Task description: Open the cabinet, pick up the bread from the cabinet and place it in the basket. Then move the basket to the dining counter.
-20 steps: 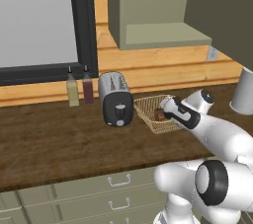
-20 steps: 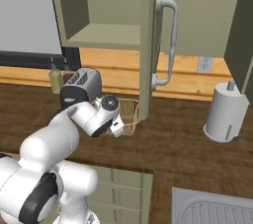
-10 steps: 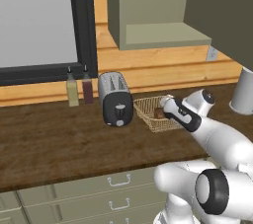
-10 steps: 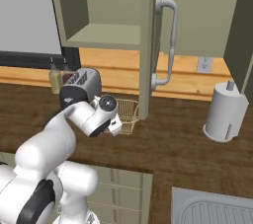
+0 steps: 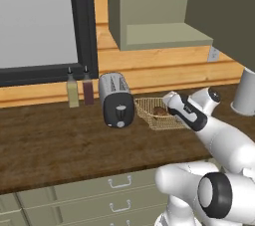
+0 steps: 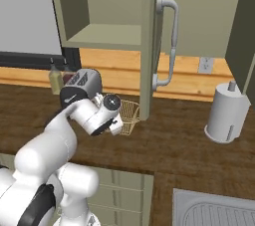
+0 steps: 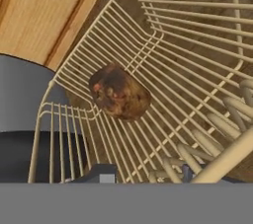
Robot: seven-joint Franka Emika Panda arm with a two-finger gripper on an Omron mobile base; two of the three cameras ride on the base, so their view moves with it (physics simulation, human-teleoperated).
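Straddling basket (image 7: 163, 70) rim — jaws part-open

text: none readable | labels: none | signs: none

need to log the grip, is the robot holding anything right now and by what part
Nothing is held: the bread lies loose in the basket, and the jaws sit at the basket's rim.

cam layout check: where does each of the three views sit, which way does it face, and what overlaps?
Left base view: behind the arm's left, facing forward-down at the worktop; toaster, basket, bread; arm rises lower right.
Right base view: behind the arm's right, same direction; open cabinet, paper towel roll; arm rises lower left.
Hand view: on the hand, looking into the basket at the bread; a claw fingertip at bottom.
Shared: all three show the basket.
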